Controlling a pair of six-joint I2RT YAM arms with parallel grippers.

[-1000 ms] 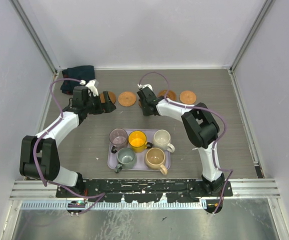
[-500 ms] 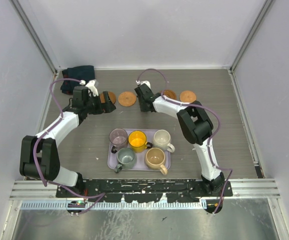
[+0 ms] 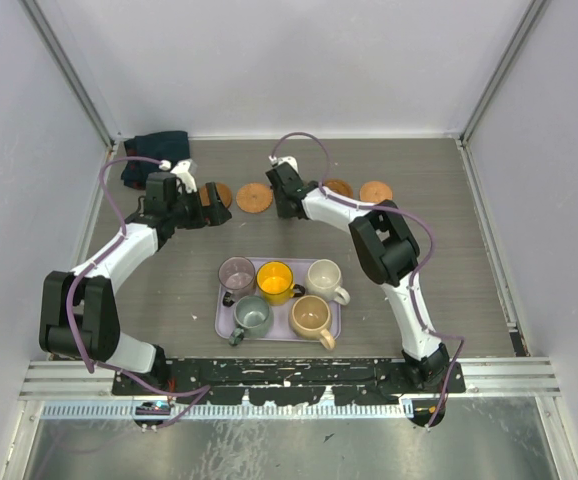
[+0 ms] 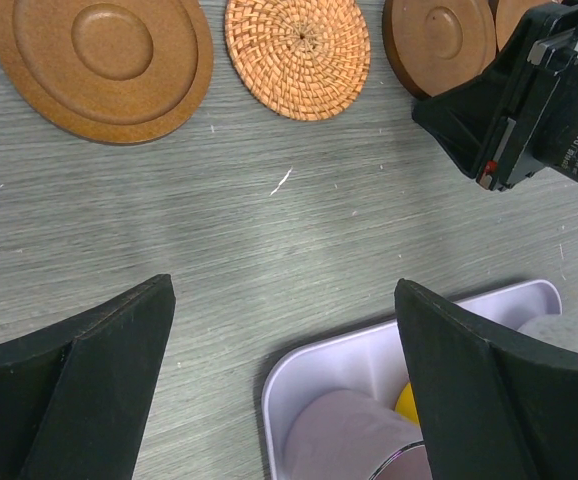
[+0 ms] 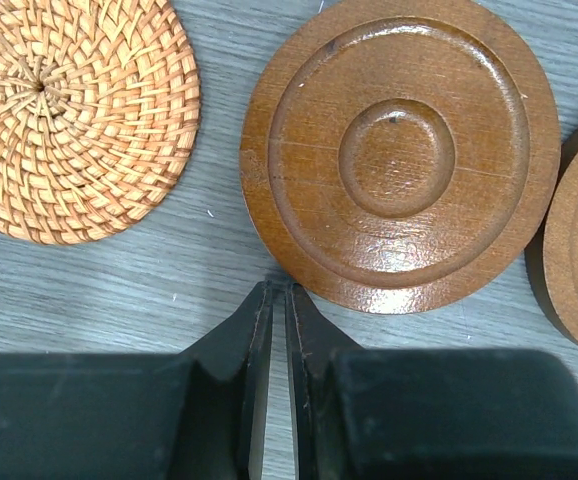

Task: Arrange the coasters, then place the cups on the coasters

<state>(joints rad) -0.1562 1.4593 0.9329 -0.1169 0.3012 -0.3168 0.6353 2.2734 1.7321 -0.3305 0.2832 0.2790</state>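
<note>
Shifted leftward, the right end effector (image 5: 278, 290) is clenched, empty, its tips at the near rim of a dark wooden coaster (image 5: 399, 150); a woven coaster (image 5: 64, 110) lies left. Left end effector (image 4: 284, 290) hangs released.

Over the last second we see only the right arm move. The right gripper (image 5: 277, 290) has travelled forward, away from its base, and a little to its own left, in two short steps. That brings it nearer the woven coaster (image 5: 64, 110), which now lies ahead of the fingertips and to their left. The elbow (image 3: 379, 245) behind the gripper has swung the same way, leftward and slightly forward. The cable (image 3: 304, 140) looping over the wrist has shifted left with it. From above, the gripper covers the wooden coaster (image 5: 399, 160) just ahead of its fingertips, so we cannot tell whether that coaster moved.
</note>
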